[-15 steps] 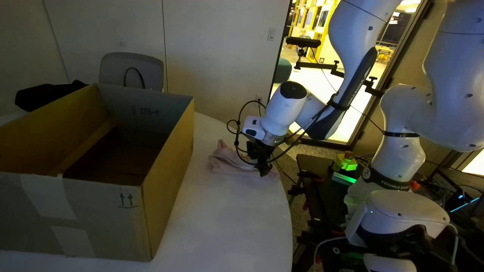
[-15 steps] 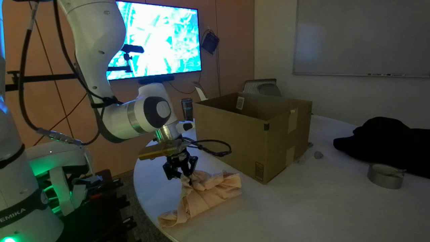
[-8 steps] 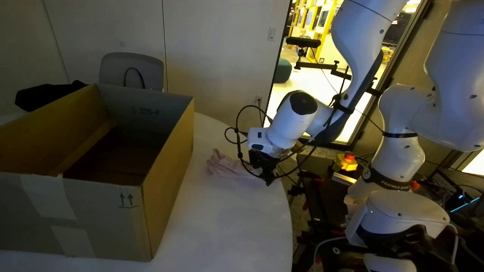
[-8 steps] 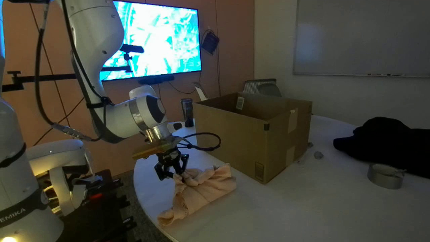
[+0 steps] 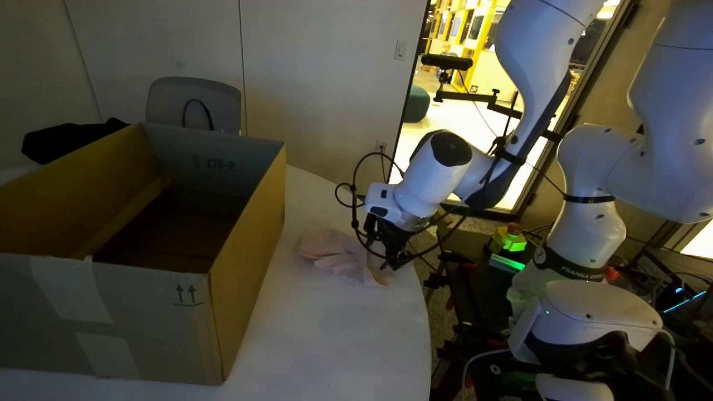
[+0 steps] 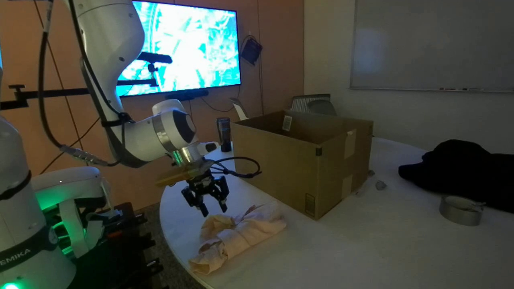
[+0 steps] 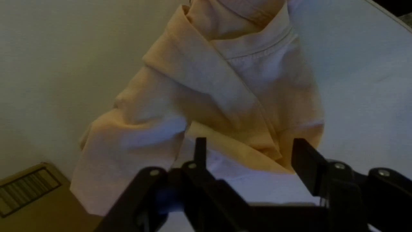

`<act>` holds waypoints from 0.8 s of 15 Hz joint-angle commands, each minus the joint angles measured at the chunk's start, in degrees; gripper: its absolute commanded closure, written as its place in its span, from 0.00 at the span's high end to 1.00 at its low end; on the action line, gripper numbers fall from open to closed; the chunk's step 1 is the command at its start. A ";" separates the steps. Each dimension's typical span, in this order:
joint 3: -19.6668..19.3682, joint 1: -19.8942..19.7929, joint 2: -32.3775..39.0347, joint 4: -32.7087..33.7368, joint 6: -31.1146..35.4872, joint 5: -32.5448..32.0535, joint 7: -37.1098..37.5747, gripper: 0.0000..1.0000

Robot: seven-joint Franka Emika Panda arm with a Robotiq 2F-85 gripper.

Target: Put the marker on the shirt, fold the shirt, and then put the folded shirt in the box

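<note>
From a distance, I hold my one gripper (image 6: 214, 210) over the table (image 6: 361, 249), its two fingers (image 7: 307, 167) spread apart just above one pale, rumpled shirt (image 6: 245, 233). One cardboard box (image 6: 277, 168) stands near the gripper, past the shirt; in an exterior view, one tape roll (image 6: 459, 214) and one dark tumbler (image 6: 224, 130) sit farther from the gripper.

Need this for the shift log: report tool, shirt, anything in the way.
Tool open, nothing gripped, above the shirt. Shirt rumpled, partly folded over, on the table, outside the box. Possible obstacle: the box, standing beside it.
</note>
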 commanded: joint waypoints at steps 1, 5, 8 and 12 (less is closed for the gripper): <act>-0.89 -2.26 -4.20 -1.80 0.67 5.05 -1.80 1.00; 0.84 -6.34 -1.27 -0.50 1.40 20.43 -7.99 1.00; 6.50 -11.86 1.69 0.44 1.69 35.88 -13.87 1.00; 17.68 -21.08 6.25 4.73 1.66 53.30 -19.93 1.00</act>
